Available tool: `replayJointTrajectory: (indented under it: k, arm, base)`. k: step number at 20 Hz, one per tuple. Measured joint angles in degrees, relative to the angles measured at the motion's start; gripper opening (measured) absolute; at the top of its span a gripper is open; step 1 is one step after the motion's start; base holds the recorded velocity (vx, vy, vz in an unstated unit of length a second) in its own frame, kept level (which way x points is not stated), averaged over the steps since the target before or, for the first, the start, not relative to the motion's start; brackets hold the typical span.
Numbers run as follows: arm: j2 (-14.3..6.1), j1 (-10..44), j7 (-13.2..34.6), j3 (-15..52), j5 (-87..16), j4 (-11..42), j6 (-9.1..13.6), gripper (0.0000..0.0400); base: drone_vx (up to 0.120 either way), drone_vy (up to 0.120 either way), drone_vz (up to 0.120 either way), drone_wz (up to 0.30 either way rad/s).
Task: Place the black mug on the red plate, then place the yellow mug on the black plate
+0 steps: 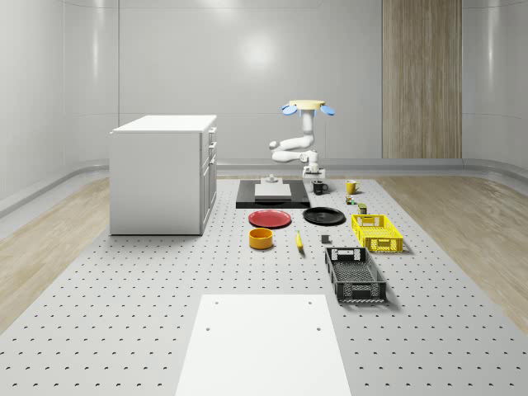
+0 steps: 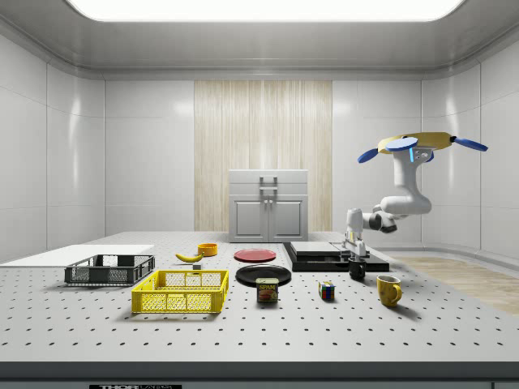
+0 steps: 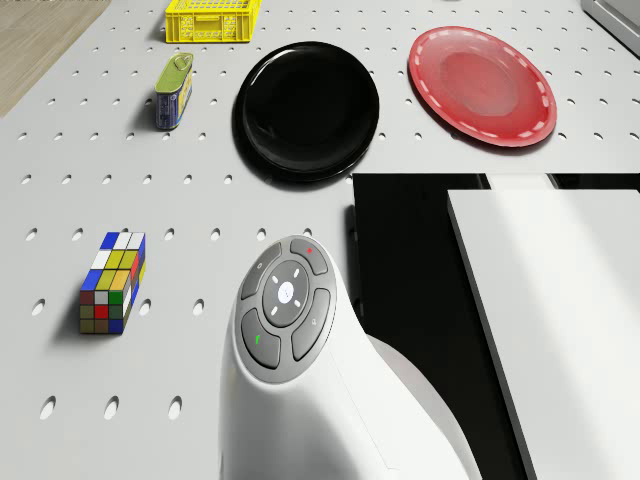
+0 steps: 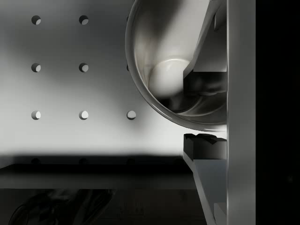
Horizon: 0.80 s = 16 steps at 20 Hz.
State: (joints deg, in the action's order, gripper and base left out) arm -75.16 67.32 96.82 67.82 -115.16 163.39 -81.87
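Two mugs matter to me: the black mug (image 1: 320, 187) stands on the table (image 1: 124, 313) just right of centre in the whole-scene view, beside the dark slab (image 1: 273, 196), and the yellow mug (image 1: 351, 186) sits a little further to that view's right, apart from it. I see the gripper (image 2: 355, 253) lowered right onto the black mug in the side view; in the wrist view one finger (image 4: 206, 61) reaches down inside the mug's rim and the other (image 4: 206, 147) sits outside its wall, so the pincer straddles the wall, though I cannot tell whether it presses. The drone (image 1: 307, 106) hovers above, behind the mugs. Nearer the camera lie the red plate (image 1: 271, 219) and black plate (image 1: 323, 216), side by side, both bare.
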Motion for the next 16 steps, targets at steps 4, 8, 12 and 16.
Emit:
replayJointTrajectory:
  k: [4, 8, 12, 16]
  arm:
    - [-0.09, 0.27, 0.5, 2.35, 2.31, 0.53, 0.73, 0.0112]
    - [-0.43, 0.55, 0.84, 3.59, 3.6, 0.74, 0.79, 0.0111]
    - [-0.89, 0.78, 1.08, 4.21, 4.32, 0.79, 0.52, 0.011]
    - [-1.4, 0.99, 1.27, 4.54, 4.76, 0.79, 0.11, 0.011]
  base:
    - [0.0, 0.0, 0.12, 0.0]
    - [0.0, 0.0, 0.12, 0.0]
    - [0.0, 0.0, 0.12, 0.0]
    - [0.1, -0.06, 0.12, 0.0]
